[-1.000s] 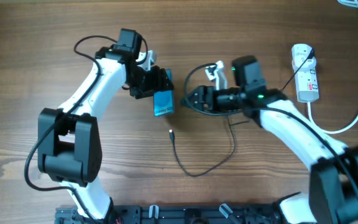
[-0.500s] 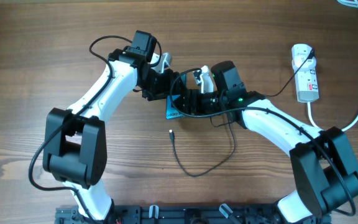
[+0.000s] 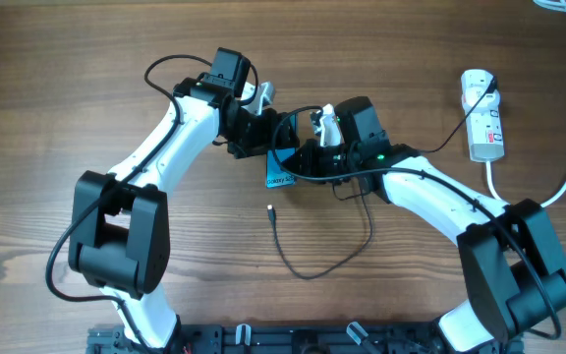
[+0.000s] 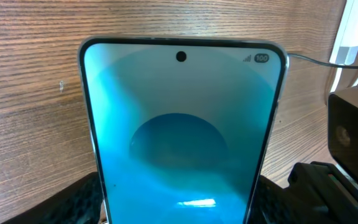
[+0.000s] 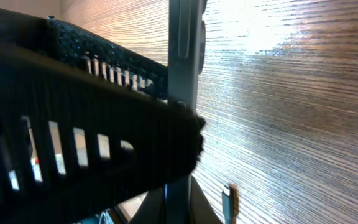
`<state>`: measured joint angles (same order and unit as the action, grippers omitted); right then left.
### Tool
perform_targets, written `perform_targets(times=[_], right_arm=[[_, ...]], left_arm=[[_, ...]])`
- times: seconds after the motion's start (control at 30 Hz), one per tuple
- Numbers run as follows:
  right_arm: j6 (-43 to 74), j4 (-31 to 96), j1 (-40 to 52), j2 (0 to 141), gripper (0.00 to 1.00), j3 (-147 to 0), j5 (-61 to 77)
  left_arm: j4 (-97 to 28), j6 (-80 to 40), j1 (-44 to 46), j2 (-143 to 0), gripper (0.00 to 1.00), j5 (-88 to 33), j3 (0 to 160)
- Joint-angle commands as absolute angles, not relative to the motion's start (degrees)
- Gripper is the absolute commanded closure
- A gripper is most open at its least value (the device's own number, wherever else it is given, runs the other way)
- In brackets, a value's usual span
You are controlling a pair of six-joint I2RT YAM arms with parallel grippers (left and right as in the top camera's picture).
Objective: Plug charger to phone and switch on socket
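barely begun: the left gripper (image 3: 266, 147) lets go of the phone (image 3: 281, 175), the right gripper (image 3: 305, 157) crowds its edge, grip i cannot tell, the charger (image 3: 269, 208) tip lies loose nearby, unplugged, and the socket (image 3: 484, 128) waits well apart.
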<state>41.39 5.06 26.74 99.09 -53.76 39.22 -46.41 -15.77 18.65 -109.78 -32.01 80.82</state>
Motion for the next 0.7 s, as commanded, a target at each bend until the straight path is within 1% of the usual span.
perform_targets(times=[0.0,0.03,0.1,0.2,0.3,0.33,0.37,0.4,0.47,0.57,0.67], right_arm=[[41.1,2.7,25.6,99.5,0.96,-54.7,44.7],[41.1,0.9,25.0,99.5,0.96,-54.7,48.1],[41.6,-3.9,23.9,99.5,0.96,-54.7,54.8],[47.1,-12.1,22.4,99.5,0.96,-54.7,61.7],[52.3,-21.9,21.7,99.5,0.96,-54.7,65.5],[54.6,-26.7,21.7,99.5,0.96,-54.7,66.2],[55.5,-29.1,21.7,99.5,0.96,-54.7,66.6],[55.7,-31.0,21.7,99.5,0.95,-54.7,67.5],[55.7,-35.4,21.7,99.5,0.96,-54.7,70.2],[55.7,-35.9,21.7,99.5,0.96,-54.7,70.8],[55.8,-35.9,21.7,99.5,0.96,-54.7,70.8]], left_arm=[[-46.5,-15.2,17.9,-107.8,0.21,-35.5,81.0],[-46.5,-15.1,16.6,-107.0,0.22,-38.3,81.0],[-45.9,-11.9,13.3,-104.9,0.24,-47.6,81.0],[-43.6,-9.1,9.3,-102.1,0.26,-61.3,81.0],[-37.4,-9.2,6.7,-100.2,0.27,-73.1,81.0],[-33.9,-9.2,6.0,-99.7,0.28,-80.2,81.0],[-32.1,-9.2,5.9,-99.7,0.3,-84.0,81.0],[-30.9,-9.4,5.9,-99.7,0.32,-86.6,81.0],[-30.8,-9.4,6.3,-99.7,0.34,-87.2,81.0],[-30.8,-9.4,6.5,-99.7,0.44,-87.2,81.0],[-30.9,-9.4,6.5,-99.7,0.49,-87.7,80.9]])
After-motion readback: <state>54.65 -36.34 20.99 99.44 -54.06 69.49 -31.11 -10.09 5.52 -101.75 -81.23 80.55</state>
